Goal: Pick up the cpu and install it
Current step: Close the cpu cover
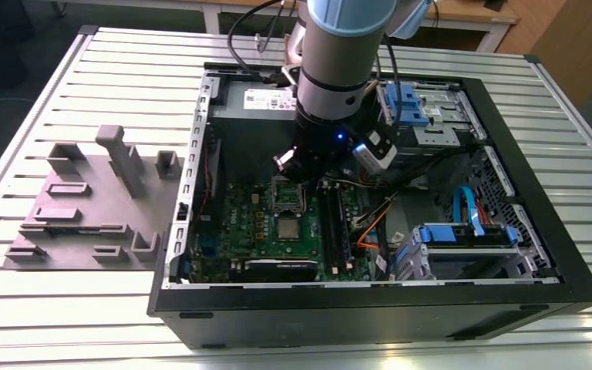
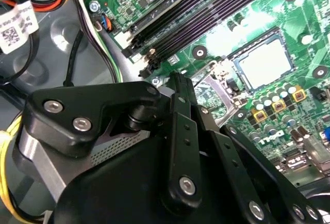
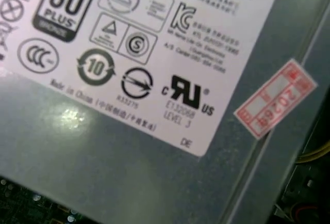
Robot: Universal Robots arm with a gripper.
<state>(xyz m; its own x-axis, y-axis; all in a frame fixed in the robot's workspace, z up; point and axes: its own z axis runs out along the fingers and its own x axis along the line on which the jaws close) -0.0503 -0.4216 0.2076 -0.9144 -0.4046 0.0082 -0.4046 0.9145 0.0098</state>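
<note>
- One arm [image 1: 332, 77] drops from above into the black computer case [image 1: 378, 312], which lies on its side, open face up, on the slatted metal table [image 1: 59, 308].
- Tight quarters down there! The case walls ring the green motherboard [image 1: 240, 223] on every side, and the upward opening is the way in.
- At the far wall sits the grey power supply [image 1: 260, 100], just behind the arm in the exterior view. In the first wrist view its white label [image 3: 129, 43] and grey casing loom very near.
- On the exterior view's right, blue drive brackets [image 1: 459, 235] and a tangle of orange and blue cables [image 1: 370, 225] crowd up beside the board.
- On the exterior view's left, outside the case, a grey parts fixture [image 1: 90, 208] stands on the table, well apart from the action.
- The claw [image 1: 294, 177] hangs low over the board, its tip above a square metal frame with a dark centre [image 1: 289, 197]. Open or closed? Closed.
- And there's the cpu [image 1: 287, 229]: a small flat square with a silvery-grey top, lying level on the motherboard just beside that frame, on the side toward the case's near wall and apart from the claw.
- In the second wrist view the cpu [image 2: 263, 64] shows a pale matte top inside a dark border, with long black memory slots [image 2: 206, 12] running near it.
</note>
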